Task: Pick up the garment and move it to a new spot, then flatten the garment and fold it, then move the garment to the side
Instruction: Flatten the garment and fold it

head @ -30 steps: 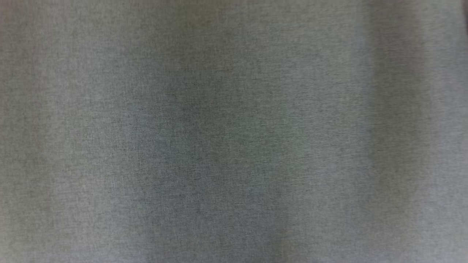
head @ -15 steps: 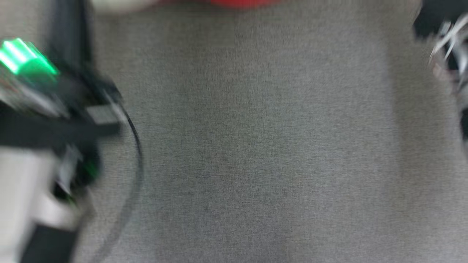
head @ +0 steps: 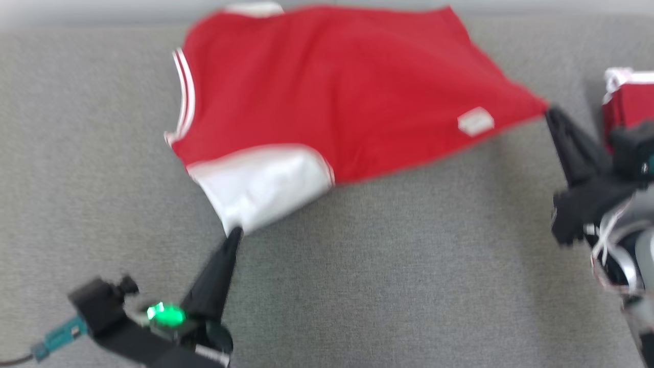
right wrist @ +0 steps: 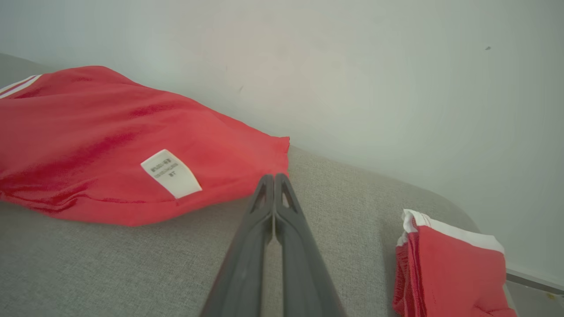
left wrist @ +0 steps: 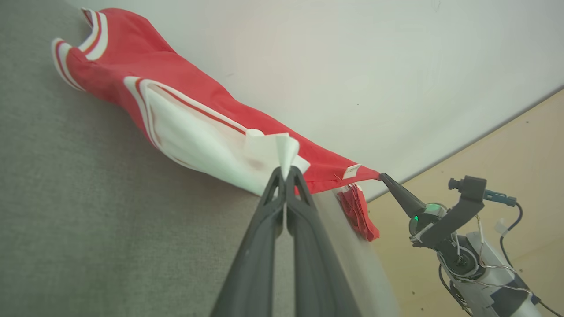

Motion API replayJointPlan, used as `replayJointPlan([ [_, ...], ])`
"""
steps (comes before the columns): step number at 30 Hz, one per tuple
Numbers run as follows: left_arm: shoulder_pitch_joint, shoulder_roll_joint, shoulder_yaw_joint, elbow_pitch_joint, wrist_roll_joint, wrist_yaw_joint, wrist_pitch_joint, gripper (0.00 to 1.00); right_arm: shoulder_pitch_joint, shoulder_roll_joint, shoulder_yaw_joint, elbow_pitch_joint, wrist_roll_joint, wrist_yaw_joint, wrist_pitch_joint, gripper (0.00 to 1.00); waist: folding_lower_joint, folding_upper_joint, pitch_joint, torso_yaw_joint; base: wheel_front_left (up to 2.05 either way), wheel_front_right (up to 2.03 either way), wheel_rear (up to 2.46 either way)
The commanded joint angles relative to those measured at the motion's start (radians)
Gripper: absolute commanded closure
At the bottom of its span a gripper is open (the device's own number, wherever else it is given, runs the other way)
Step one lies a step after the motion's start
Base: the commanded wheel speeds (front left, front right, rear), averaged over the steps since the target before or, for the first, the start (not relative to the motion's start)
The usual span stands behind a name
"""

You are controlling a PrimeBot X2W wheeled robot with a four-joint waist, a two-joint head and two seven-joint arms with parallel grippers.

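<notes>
Holding garment (head: 327,92) stretched by two corners over the back part of the grey fabric-covered counter (head: 383,286). Pinching the white corner with left claw (head: 236,232), fingers (left wrist: 260,229) pressed together on a folded bit of white cloth in the left wrist view. Pinching the opposite red hem corner with right claw (head: 549,110), likewise clamped on the cloth, tips right at the fabric edge in the right wrist view.

Reading it as red cloth with a white side panel, red-and-white striped trim along one opening, and a white label (head: 475,121) sewn near the corner in the right claw. Looks lifted along the near edge, going by the shadow on the counter under it. Reaches the back of the counter by the pale wall (right wrist: 396,88); cannot tell whether resting or hanging there.

Seeing a folded red piece (head: 631,102) with white edging on the counter's right end, near the right claw, apart from the held garment. Catching wood-toned wall (left wrist: 506,145) past the counter edge in the left wrist view. Fighting some blur in the head view, so no fine detail from there.
</notes>
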Motion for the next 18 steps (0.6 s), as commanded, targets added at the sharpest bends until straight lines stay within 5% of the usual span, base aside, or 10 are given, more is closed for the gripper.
replayJointPlan([
  [1, 0.023, 0.009, -0.004, -0.009, -0.01, 0.001, 0.001, 1.0, 0.025, 0.0, -0.004, -0.01, 0.01, -0.002, 0.012, 1.0, 0.0004, 0.0001, -0.085, 0.007, 0.0, 0.0, 0.0],
  [8, 0.169, 0.087, -0.028, -0.066, -0.232, 0.001, 0.071, 1.0, 0.241, -0.012, -0.014, -0.122, 0.107, -0.002, 0.155, 1.0, 0.0004, 0.0001, -0.136, 0.019, 0.0, 0.0, 0.0],
  [18, 0.306, 0.192, -0.059, -0.078, -0.359, 0.001, 0.165, 1.0, 0.445, -0.034, -0.046, -0.214, 0.338, -0.002, 0.358, 1.0, 0.0004, 0.0001, -0.155, 0.02, 0.0, 0.0, 0.0],
])
